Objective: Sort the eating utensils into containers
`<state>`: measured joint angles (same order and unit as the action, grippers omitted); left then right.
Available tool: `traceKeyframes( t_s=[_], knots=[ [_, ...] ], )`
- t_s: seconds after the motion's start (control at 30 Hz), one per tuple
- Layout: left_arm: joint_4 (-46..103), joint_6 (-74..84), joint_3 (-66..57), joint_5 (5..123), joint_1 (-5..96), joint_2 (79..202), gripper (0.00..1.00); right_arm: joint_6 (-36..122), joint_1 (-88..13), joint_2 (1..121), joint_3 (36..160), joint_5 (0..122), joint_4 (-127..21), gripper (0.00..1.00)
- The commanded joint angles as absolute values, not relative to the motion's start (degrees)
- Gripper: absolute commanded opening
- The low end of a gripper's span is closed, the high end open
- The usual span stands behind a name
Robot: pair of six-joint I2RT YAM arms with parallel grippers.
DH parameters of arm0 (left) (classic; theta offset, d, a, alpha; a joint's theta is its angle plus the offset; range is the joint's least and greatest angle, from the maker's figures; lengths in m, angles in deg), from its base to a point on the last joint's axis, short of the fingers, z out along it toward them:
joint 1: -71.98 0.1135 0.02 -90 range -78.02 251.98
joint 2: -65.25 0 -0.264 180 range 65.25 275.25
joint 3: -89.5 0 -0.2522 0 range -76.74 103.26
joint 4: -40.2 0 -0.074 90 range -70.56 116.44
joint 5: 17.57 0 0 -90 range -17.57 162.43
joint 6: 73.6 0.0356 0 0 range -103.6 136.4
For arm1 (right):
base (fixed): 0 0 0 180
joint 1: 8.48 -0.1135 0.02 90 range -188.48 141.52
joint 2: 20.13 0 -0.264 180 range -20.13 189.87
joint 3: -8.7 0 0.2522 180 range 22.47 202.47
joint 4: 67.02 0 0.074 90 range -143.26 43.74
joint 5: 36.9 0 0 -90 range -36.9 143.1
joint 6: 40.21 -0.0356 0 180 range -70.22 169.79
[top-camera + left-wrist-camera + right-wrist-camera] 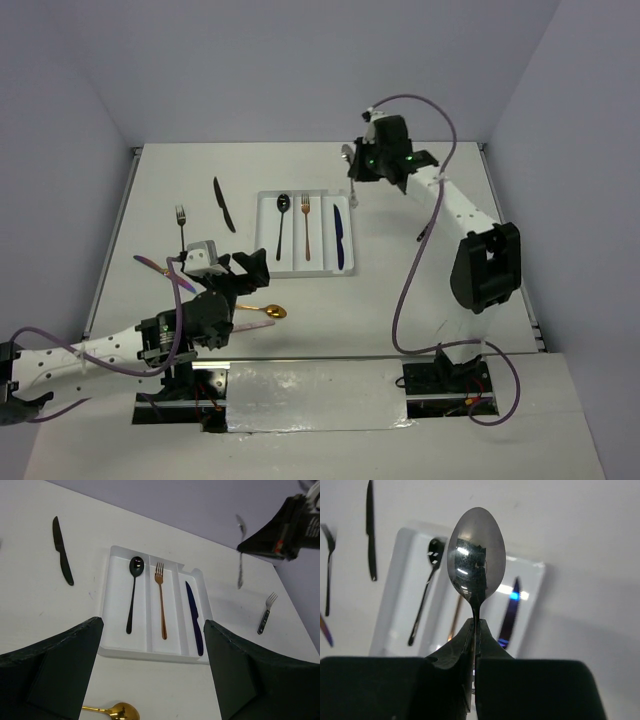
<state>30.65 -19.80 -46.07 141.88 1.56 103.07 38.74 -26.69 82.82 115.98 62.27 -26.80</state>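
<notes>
- Silver spoon [476, 555]: stiff, light, probably slippery; best taken on its thin handle [476, 612].
- Right gripper [475, 630] pinches that handle near the counter's [300, 170] far edge.
- Left gripper [245, 268] spread, empty.

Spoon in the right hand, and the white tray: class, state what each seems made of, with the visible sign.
The spoon looks like polished metal, probably steel: its bowl gives sharp mirror reflections. The tray seems moulded plastic, white and smooth with faint sheen: rounded one-piece rim and dividers.

No writing can be read on anything in view.
</notes>
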Motion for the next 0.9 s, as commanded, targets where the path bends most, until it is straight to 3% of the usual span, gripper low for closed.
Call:
traceKeyframes(
  t_s=[0.0,0.23,0.33,0.87],
  knots=[
    [30.9,-20.2,-45.7,145.7,1.7,101.6,0.95,25.5,-34.4,81.4,108.4,59.8,-40.1,0.0],
    [33.2,-19.3,-47.1,145.8,1.7,100.0,0.95,12.5,-44.2,86.6,102.4,57.7,-54.9,0.0],
    [32.2,-19.6,-46.6,145.8,1.7,100.6,0.95,10.6,-47.8,90.4,105.3,53.3,-54.0,0.0],
    [32.4,-19.9,-46.7,144.5,1.7,100.6,0.95,8.7,-49.4,104.5,116.7,49.8,-53.7,0.02]
  ],
)
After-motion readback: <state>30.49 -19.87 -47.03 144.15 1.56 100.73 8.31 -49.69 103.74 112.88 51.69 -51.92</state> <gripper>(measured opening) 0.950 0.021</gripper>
